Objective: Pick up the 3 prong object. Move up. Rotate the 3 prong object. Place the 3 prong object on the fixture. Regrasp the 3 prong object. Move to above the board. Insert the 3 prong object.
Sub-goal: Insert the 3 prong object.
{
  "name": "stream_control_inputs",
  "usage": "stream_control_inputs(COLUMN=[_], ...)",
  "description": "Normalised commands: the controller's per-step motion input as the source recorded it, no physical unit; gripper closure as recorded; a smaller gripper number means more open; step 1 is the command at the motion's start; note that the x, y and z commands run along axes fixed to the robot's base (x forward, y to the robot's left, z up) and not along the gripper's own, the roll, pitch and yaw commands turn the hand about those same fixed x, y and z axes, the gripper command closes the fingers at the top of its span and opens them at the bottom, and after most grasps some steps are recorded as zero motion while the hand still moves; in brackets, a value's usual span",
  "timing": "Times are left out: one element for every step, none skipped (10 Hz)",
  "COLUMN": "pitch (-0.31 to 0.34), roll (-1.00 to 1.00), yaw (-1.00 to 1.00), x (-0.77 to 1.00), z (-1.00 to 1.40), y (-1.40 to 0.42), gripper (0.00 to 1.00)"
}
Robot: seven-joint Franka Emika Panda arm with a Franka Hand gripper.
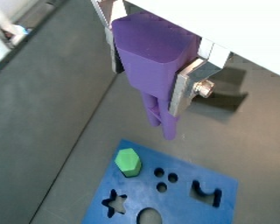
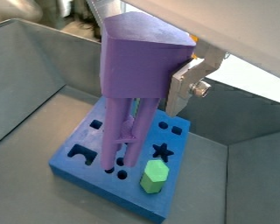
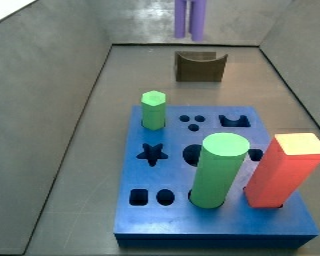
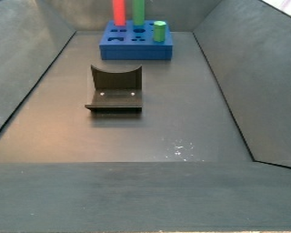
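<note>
3 prong object clamped upright between gripper fingers, high above board, fixture beyond. Best centred over matching slot, prongs kept vertical, lobes aligned, then lowered slowly without brushing green hexagonal peg.

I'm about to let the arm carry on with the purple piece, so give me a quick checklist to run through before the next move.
1. Grip: the gripper is shut on the slim purple three-prong peg, silver fingers on its sides. Ok.
2. Orientation: prongs point down in both wrist views. Ok.
3. Height: the peg hangs clear of the large blue cutout board. Ok.
4. Position over the matching cutout: cannot tell.
5. Small dark notched fixture: nothing on it, apart from the board. Ok.
6. Obstacles: the green hexagonal peg, tall green cylinder and orange-red block stand in the board. Ok.
</note>
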Motion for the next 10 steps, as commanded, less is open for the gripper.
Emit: stream_control_inputs(pitch=[-0.183,-0.211,-0.221,-0.210,-0.189,-0.166,-0.151,-0.137,-0.150,-0.101], roll=[-0.23,-0.16,-0.11,-0.09,-0.08,-0.05,-0.01,0.02,0.08,0.13], yaw=[-0.51,-0.55,-0.55,-0.53,-0.49,-0.46,-0.40,-0.37,-0.35,-0.37], x=[0.11,0.09,0.12,0.09,0.15,0.10,0.11,0.09,0.04,0.07], z=[-0.33,-0.37,-0.34,-0.31,-0.29,-0.27,-0.31,-0.35,-0.27,-0.30], y=[0.00,0.00,0.00,0.00,0.00,0.00,-0.01,-0.07,-0.09,-0.09], gripper=[1.00,1.00,1.00,1.00,1.00,1.00,1.00,1.00,1.00,1.00])
